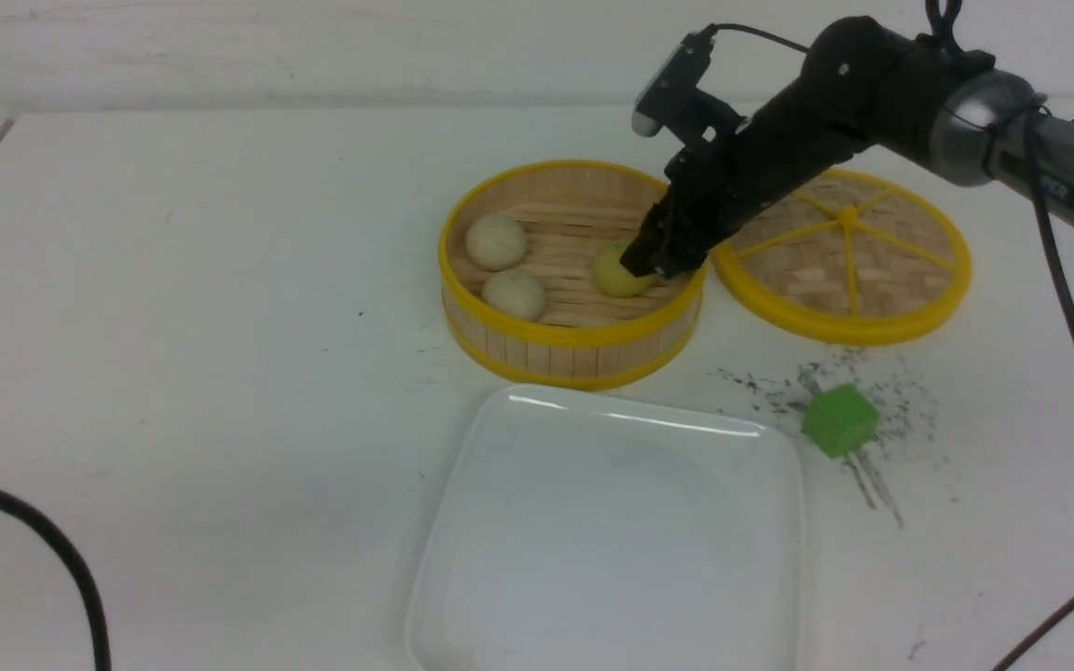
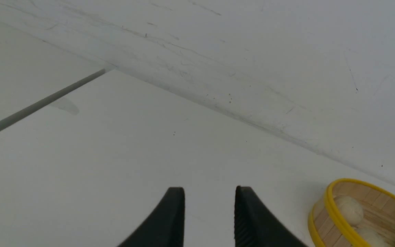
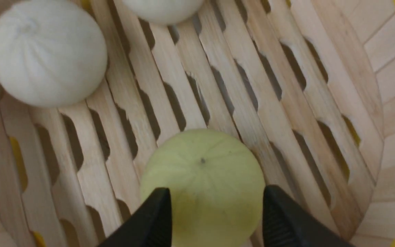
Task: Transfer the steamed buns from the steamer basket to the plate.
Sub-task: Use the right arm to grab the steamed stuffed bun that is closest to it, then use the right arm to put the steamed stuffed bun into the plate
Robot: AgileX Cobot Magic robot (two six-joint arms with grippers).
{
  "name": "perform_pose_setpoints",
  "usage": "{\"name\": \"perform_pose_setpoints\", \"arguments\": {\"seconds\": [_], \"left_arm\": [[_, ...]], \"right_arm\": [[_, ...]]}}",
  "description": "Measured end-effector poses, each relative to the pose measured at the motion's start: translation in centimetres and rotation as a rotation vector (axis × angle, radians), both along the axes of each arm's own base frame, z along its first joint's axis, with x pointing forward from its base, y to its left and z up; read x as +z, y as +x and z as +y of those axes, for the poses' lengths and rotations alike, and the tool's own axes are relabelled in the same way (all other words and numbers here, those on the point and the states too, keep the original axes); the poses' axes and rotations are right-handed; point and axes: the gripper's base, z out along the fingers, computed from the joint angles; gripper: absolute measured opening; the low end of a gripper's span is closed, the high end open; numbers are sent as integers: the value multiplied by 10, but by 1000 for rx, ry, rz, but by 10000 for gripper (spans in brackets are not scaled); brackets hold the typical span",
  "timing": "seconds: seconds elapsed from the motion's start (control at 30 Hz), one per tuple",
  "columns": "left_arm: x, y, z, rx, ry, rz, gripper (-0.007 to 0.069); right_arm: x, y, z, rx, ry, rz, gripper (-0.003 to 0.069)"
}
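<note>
So, nothing is moved yet: all three steamed buns [image 1: 496, 241] lie in the steamer basket [image 1: 574, 337], and the plate [image 1: 612, 522] holds none. The right end effector [image 1: 649, 264] straddles the yellow bun [image 1: 613, 274], jaws apart.

Plate [image 1: 612, 522] near edge cropped; yellow bun [image 1: 612, 273] half behind right claw [image 1: 651, 268].

The steamer basket [image 1: 556, 349] wall hems the right tool [image 3: 216, 193]; table [image 1: 173, 326] leftward lies open.

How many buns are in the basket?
3. Two off-white ones sit at the left of the basket, one behind the other; the pale yellow one lies at its right, within the right pincer. None seems hidden.
</note>
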Motion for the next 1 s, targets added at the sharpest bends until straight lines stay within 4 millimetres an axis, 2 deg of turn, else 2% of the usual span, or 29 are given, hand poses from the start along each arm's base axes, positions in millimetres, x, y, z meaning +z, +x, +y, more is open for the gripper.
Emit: {"name": "perform_pose_setpoints", "arguments": {"seconds": [0.17, 0.27, 0.3, 0.33, 0.37, 0.47, 0.67, 0.83, 0.97, 1.0], "left_arm": [[0, 0, 0, 0, 8, 0, 240], [0, 0, 0, 1, 23, 1, 240], [0, 0, 0, 1, 24, 1, 240], [0, 0, 0, 1, 26, 1, 240], [0, 0, 0, 1, 27, 1, 240], [0, 0, 0, 1, 28, 1, 240], [0, 0, 0, 1, 28, 1, 240], [0, 0, 0, 1, 28, 1, 240], [0, 0, 0, 1, 28, 1, 240], [0, 0, 0, 1, 28, 1, 240]], "right_arm": [[-13, 2, 1, -4, 4, 22, 321], [-16, 3, 2, 0, 9, 20, 221], [-16, 4, 2, 7, 6, 12, 168], [-16, 4, 2, 8, 7, 10, 158], [-15, 4, 2, 20, 1, -3, 78], [-14, 4, 2, 37, -6, -22, 10], [-1, 3, 3, 52, -5, -31, 9], [32, -7, 0, 81, -18, -52, 9], [68, -20, -7, 84, -56, -73, 10], [69, -21, -7, 84, -57, -72, 10]]}}
